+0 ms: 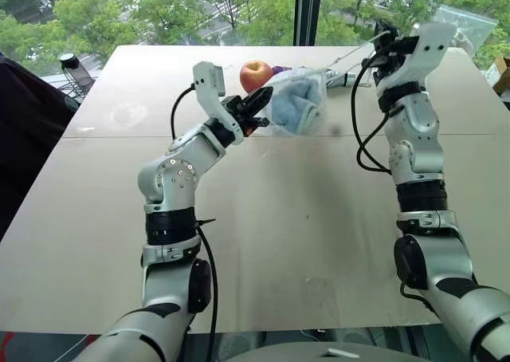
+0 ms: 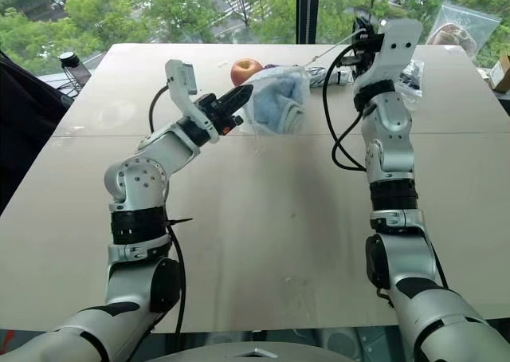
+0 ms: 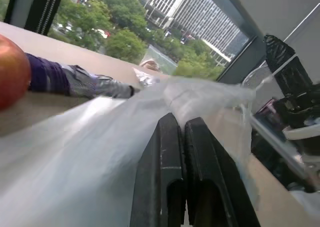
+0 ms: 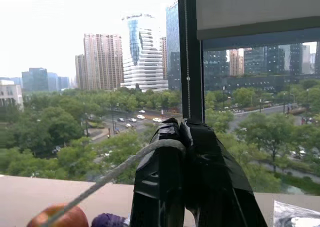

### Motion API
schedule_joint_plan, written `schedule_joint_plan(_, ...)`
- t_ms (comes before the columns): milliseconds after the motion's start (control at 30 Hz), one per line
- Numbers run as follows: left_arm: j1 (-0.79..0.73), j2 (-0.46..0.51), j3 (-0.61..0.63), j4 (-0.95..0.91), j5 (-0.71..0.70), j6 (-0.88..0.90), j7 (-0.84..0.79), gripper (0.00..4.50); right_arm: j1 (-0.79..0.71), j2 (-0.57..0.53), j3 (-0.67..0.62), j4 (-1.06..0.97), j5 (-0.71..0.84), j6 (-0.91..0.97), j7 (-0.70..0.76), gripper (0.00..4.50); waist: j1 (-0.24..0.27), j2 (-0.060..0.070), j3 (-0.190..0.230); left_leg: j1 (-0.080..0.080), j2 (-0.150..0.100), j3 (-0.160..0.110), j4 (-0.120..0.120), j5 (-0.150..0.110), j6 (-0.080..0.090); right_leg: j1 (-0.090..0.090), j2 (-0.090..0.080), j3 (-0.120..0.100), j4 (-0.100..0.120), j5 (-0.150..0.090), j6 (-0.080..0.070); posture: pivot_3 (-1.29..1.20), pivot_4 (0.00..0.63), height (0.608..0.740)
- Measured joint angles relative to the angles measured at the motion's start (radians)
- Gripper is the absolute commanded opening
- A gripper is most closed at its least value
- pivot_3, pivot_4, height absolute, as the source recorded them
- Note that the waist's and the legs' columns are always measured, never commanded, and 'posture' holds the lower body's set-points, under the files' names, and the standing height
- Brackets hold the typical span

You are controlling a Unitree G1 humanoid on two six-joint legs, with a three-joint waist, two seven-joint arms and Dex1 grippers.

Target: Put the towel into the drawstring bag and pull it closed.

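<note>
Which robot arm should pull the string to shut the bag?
The right. Its fingers are already shut on the white string, which runs tight to the bag with the blue towel inside. The left fingers pinch the bag's cloth, so that arm is probably best holding it steady.

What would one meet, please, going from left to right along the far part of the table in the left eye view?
Left claw, shut on the drawstring bag → apple → drawstring bag holding the towel → taut cord → right claw, shut on the cord.
</note>
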Motion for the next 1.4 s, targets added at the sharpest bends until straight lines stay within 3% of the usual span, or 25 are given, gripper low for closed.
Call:
schedule_joint_plan(167, -0.012, 0.079, -0.03, -0.014, 0.048, -0.059, -0.052, 0.0, -0.011, -0.009, -0.003, -0.016, 0.006, 0.021, 0.004, 0.06, -0.001, 0.0, 0.0, 0.002, 0.0, 0.001, -0.001, 0.0, 0.0, 0.0, 0.001, 0.0, 0.0, 0.0, 0.0, 0.0, 0.15, 0.74)
schedule_joint_plan(267, 0.025, 0.107, -0.094, -0.012, 0.107, -0.103, -0.11, 0.94, -0.001, -0.008, -0.003, -0.016, 0.007, 0.04, 0.004, 0.0, -0.001, 0.0, 0.0, 0.001, 0.0, 0.002, -0.001, 0.0, 0.0, 0.0, 0.001, 0.0, 0.0, 0.0, 0.0, 0.0, 0.15, 0.74)
schedule_joint_plan(433, 0.075, 0.159, -0.206, -0.005, 0.244, -0.19, -0.182, 3.1, 0.011, 0.011, 0.006, -0.017, 0.003, 0.065, 0.0, 0.0, -0.001, 0.0, 0.0, 0.002, 0.0, 0.002, -0.001, 0.0, 0.0, 0.0, 0.001, 0.001, 0.0, 0.0, 0.0, 0.0, 0.15, 0.74)
schedule_joint_plan(767, 0.212, 0.205, -0.191, 0.01, 0.271, -0.255, -0.304, 3.1, 0.025, 0.047, 0.031, -0.055, -0.014, 0.1, -0.003, 0.0, -0.003, 0.0, 0.0, 0.001, 0.001, 0.003, -0.001, 0.0, 0.0, 0.0, 0.001, 0.001, 0.0, 0.0, 0.0, 0.0, 0.15, 0.74)
schedule_joint_plan(933, 0.324, 0.263, -0.398, 0.001, 0.392, -0.277, -0.414, 3.1, 0.024, 0.058, 0.031, -0.055, -0.016, 0.103, -0.002, 0.0, 0.0, 0.001, 0.0, 0.001, 0.0, 0.003, -0.001, 0.0, 0.001, 0.0, 0.0, 0.001, 0.0, 0.0, 0.0, 0.0, 0.15, 0.74)
schedule_joint_plan(1033, 0.325, 0.224, -0.449, 0.06, 0.439, -0.316, -0.425, 3.1, 0.022, 0.066, 0.034, -0.055, -0.017, 0.103, -0.002, 0.0, 0.0, 0.001, 0.0, 0.002, 0.0, 0.003, -0.001, -0.002, 0.003, 0.0, 0.0, 0.001, 0.001, 0.0, 0.0, 0.0, 0.15, 0.74)
schedule_joint_plan(1267, 0.188, 0.064, -0.421, 0.345, 0.526, -0.503, -0.349, 3.1, 0.021, 0.071, 0.037, -0.054, -0.021, 0.104, -0.002, 0.0, 0.0, 0.001, 0.0, 0.002, 0.0, 0.003, 0.0, -0.002, 0.004, 0.0, 0.001, 0.0, 0.001, 0.0, 0.0, 0.0, 0.15, 0.74)
schedule_joint_plan(1400, 0.152, 0.044, -0.425, 0.435, 0.58, -0.58, -0.339, 3.1, 0.021, 0.071, 0.035, -0.054, -0.022, 0.104, -0.003, 0.0, -0.003, 0.001, 0.0, 0.002, 0.0, 0.004, -0.001, -0.002, 0.004, -0.001, 0.001, 0.001, 0.0, 0.0, 0.0, 0.0, 0.15, 0.74)
